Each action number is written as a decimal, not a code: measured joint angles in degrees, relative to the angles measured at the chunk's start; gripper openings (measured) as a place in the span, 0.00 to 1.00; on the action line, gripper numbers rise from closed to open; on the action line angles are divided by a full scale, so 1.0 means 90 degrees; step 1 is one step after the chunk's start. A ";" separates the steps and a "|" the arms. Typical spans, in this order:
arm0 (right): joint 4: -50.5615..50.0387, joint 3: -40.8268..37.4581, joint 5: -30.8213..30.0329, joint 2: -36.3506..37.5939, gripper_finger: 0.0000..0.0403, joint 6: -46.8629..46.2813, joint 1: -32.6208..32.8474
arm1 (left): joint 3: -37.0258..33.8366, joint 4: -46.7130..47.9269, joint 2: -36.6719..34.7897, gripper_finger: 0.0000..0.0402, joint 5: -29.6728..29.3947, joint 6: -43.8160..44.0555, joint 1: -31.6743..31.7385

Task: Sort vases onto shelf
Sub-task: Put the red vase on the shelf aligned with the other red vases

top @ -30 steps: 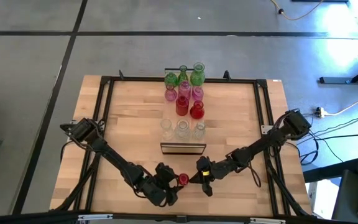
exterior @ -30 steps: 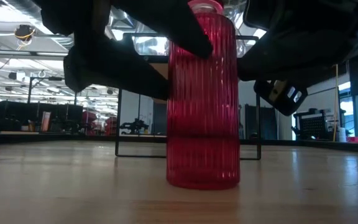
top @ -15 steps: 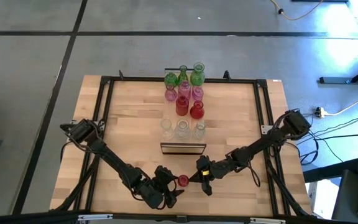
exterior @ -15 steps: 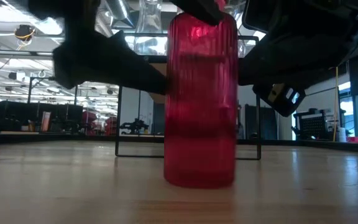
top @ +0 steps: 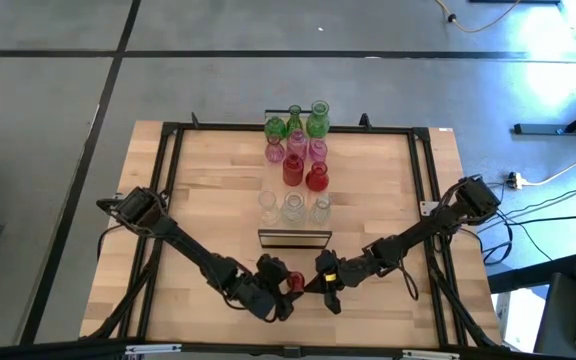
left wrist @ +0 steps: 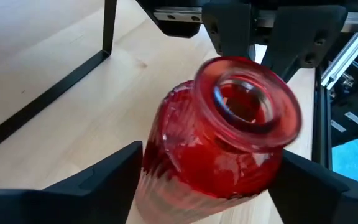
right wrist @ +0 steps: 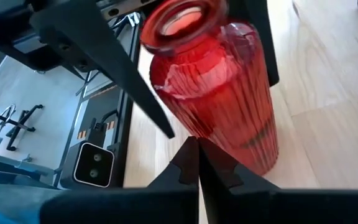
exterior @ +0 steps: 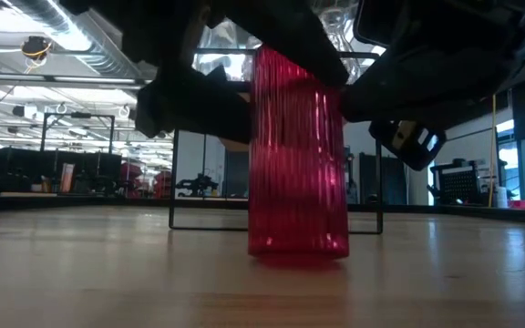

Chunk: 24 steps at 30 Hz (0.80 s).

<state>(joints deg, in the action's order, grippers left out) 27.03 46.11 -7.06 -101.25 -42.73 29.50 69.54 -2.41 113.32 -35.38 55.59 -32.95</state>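
Observation:
A red ribbed glass vase (top: 293, 282) stands near the table's near edge and fills the low view (exterior: 299, 155). My left gripper (top: 276, 291) has it between its two fingers (left wrist: 213, 180). My right gripper (top: 322, 284) is shut, with its tip (right wrist: 193, 149) right beside the vase's right side; I cannot tell whether it touches. The shelf (top: 294, 237) runs from mid-table to the far edge. On it stand green vases (top: 295, 122), pink vases (top: 296, 146), red vases (top: 305, 174) and clear vases (top: 293, 207). My left gripper is closing on the red vase's ribbed body (left wrist: 166, 168) between its two fingers, one on each side, below the neck. The fingers come slanting down from the table's near left. The vase stays about upright, slightly tilted, with its base (exterior: 299, 253) at or just above the tabletop.
A black metal frame (top: 173, 180) borders the tabletop on the left, right and far sides. Bare wood lies between the red vase and the shelf's dark-framed end. Both arms crowd the near middle of the table.
My left gripper has moved a little toward the table's far edge and the right, closer around the red vase. The vase has shifted a little toward the far edge with it, staying about upright. My right gripper has kept still.

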 joint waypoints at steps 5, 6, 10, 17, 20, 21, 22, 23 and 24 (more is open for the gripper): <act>0.0012 0.0002 0.0018 0.0000 0.00 -0.0036 0.0002 | 0.0000 0.0036 0.0000 0.63 -0.0060 -0.0087 -0.0072; 0.0021 0.0007 0.0018 0.0000 0.00 -0.0036 0.0005 | 0.0000 0.0044 0.0000 0.60 -0.0087 -0.0082 -0.0102; 0.0000 0.0010 -0.0043 0.0000 0.00 -0.0020 0.0005 | 0.0000 0.0041 0.0000 0.59 -0.0362 -0.0018 -0.0264; -0.0015 0.0007 -0.0047 0.0000 0.00 -0.0010 0.0000 | 0.0002 0.0075 0.0000 0.59 -0.0908 0.0548 -0.0529; -0.0017 0.0007 -0.0029 0.0000 0.00 -0.0016 0.0005 | 0.0002 0.0234 -0.0001 0.59 -0.1126 0.0935 -0.0705; -0.0017 0.0007 -0.0009 0.0000 0.00 -0.0019 0.0007 | 0.0003 0.0338 -0.0012 0.59 -0.1234 0.1099 -0.0783; -0.0017 0.0007 0.0027 0.0000 0.00 -0.0025 0.0007 | 0.0003 0.0476 -0.0034 0.59 -0.1347 0.1290 -0.0860; -0.0024 0.0007 0.0079 0.0000 0.00 -0.0040 0.0009 | 0.0004 0.0653 -0.0063 0.59 -0.1499 0.1517 -0.0948; -0.0031 0.0007 0.0124 0.0000 0.00 -0.0044 0.0010 | 0.0003 0.0857 -0.0106 0.59 -0.1701 0.1762 -0.1042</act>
<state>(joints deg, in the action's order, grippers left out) 26.75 46.17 -5.94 -101.25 -43.13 29.58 69.56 5.30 112.36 -50.68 71.45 -42.33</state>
